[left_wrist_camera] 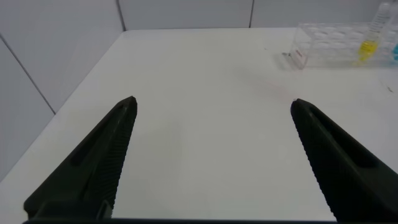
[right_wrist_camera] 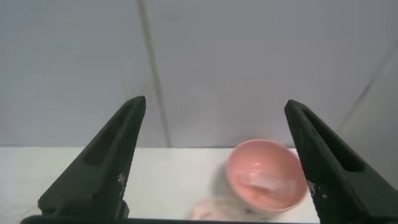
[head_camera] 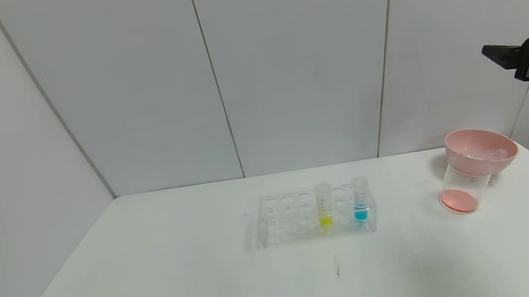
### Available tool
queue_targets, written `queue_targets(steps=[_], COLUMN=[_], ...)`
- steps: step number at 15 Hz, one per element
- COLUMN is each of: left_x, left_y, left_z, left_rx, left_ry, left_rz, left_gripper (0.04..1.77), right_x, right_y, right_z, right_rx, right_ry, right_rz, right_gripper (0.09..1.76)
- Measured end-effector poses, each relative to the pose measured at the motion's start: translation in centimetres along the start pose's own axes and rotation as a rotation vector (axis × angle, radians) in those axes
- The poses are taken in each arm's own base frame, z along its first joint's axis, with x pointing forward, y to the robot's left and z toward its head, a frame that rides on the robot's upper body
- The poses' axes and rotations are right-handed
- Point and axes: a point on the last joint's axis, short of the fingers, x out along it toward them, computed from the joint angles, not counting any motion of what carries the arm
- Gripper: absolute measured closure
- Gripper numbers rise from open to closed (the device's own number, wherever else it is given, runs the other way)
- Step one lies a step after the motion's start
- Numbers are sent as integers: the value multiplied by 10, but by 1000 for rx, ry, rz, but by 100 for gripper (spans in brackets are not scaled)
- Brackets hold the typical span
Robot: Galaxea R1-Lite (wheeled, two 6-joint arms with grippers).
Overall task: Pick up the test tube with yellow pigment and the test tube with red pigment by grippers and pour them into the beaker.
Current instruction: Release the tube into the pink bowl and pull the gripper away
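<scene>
The test tube with yellow pigment (head_camera: 324, 208) stands upright in the clear tube rack (head_camera: 286, 217) at the table's middle; it also shows in the left wrist view (left_wrist_camera: 370, 40). No tube with red pigment is in view. The beaker (head_camera: 461, 186) stands at the right with red-orange liquid at its bottom. A pink bowl (head_camera: 463, 162) rests tilted on its top, with a clear object lying in it. My right gripper (head_camera: 493, 53) is open and empty, high above and to the right of the bowl (right_wrist_camera: 242, 168). My left gripper (left_wrist_camera: 212, 101) is open and empty over bare table, left of the rack (left_wrist_camera: 329, 46).
A tube with blue liquid (head_camera: 360, 202) stands in the rack, to the right of the yellow one. The rack's other holes stand empty. White walls close the table at the back and on both sides. The table's right edge runs close behind the beaker.
</scene>
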Motion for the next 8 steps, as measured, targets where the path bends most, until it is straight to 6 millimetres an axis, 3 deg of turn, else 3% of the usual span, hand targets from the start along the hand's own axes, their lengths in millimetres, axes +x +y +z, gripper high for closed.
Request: queue_targets(steps=[4, 8], left_x=[0, 0], left_y=[0, 0], left_z=[0, 0], left_rx=[0, 0], left_ry=[0, 0], left_rz=[0, 0], left_gripper=[5, 5], right_x=[-73, -123], right_y=[76, 110], right_z=[-28, -74], right_rx=[57, 80], right_ry=[103, 126], right_rz=[225, 289], right_gripper=[21, 18])
